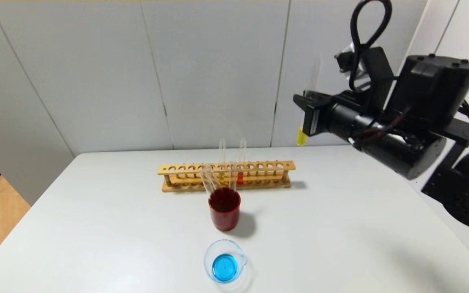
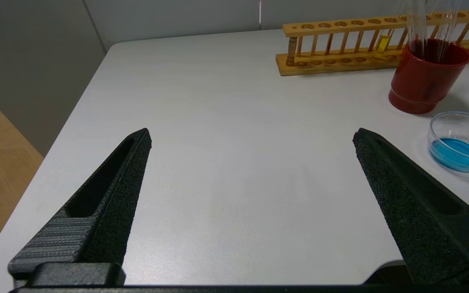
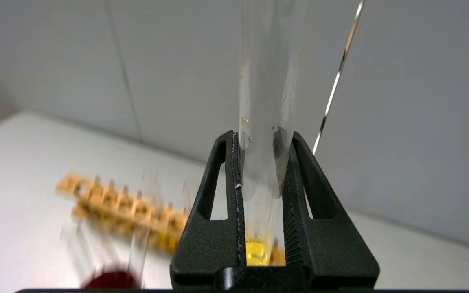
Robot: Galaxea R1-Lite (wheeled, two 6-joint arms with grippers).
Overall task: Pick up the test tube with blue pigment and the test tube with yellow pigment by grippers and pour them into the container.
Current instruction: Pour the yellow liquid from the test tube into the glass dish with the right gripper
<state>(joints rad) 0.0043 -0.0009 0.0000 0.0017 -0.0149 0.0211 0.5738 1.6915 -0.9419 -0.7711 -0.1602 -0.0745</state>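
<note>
While the table point(image 1: 340, 228) carries the rack point(image 1: 226, 176) at 12 o'clock, the red cup point(image 1: 224, 208) at centre and the container point(image 1: 224, 266) at 6 o'clock, already holding blue liquid, the right gripper point(image 3: 261, 179) pinches the test tube with yellow pigment point(image 1: 302, 136) upright, high at 2 o'clock. Judged step: carry for the yellow pour; next, bring the tube over the container and tilt gradually. Left gripper point(image 2: 250, 138) hovers spread at the near left, out of the head view.

The right arm point(image 1: 417, 118) was bulky, black, cylindrical – a black cable point(image 1: 364, 36) looped above it – while both grippers had tapered, rough-textured black fingers point(image 2: 112, 203).
</note>
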